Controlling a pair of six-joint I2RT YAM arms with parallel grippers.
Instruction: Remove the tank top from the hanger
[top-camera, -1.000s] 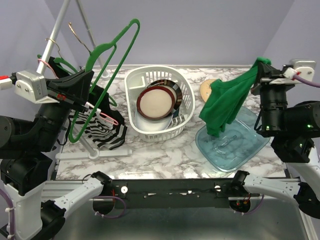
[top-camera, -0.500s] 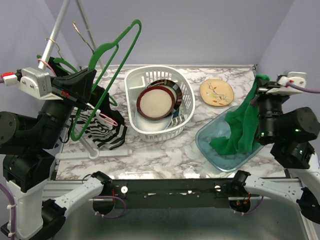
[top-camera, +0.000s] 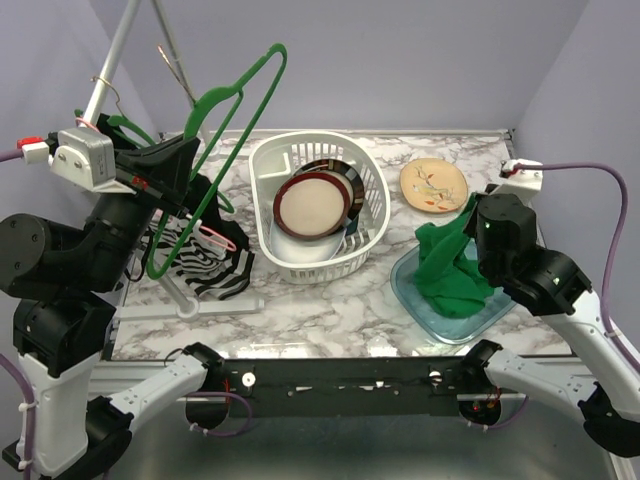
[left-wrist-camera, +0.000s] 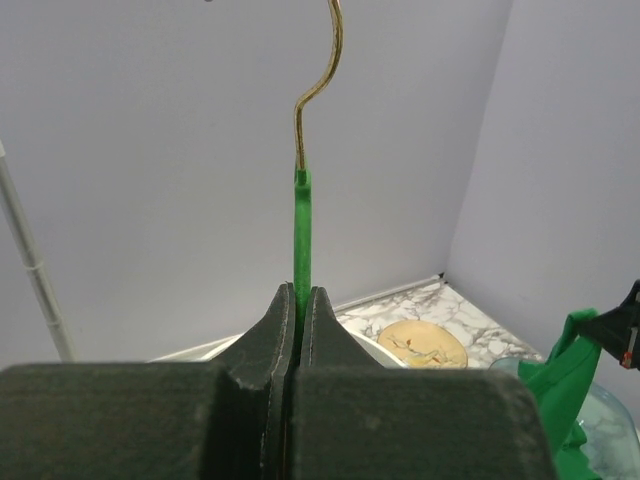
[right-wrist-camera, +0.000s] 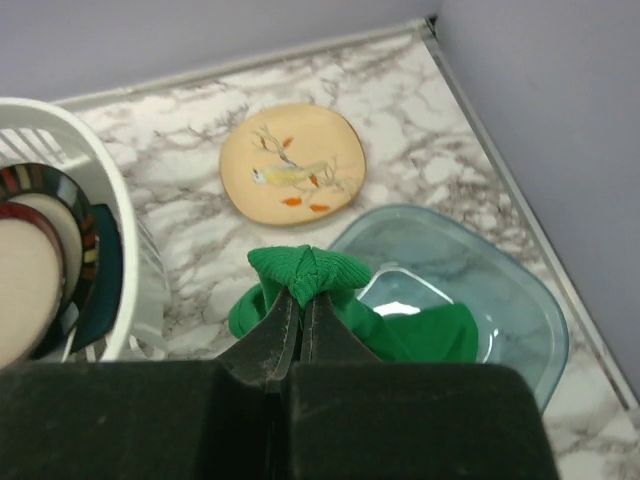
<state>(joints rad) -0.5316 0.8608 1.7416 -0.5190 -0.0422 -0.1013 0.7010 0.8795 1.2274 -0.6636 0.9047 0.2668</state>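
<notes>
Our marble worktop (top-camera: 330, 300)
On it we see a white basket (top-camera: 262, 170), a tan plate (top-camera: 433, 185), a blue tray (top-camera: 440, 325), a zebra cloth (top-camera: 205, 272) and a stand's foot (top-camera: 185, 305).

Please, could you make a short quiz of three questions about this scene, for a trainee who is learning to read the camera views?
1. True or false: the green plastic hanger in the left hand carries no garment.
2. The right hand is shut on: A) the white plastic basket; B) the green tank top; C) the round beige plate.
3. On what does the lower part of the green tank top lie?
Key: 1 true. 2 B. 3 on the clear bluish plastic tray.
</notes>
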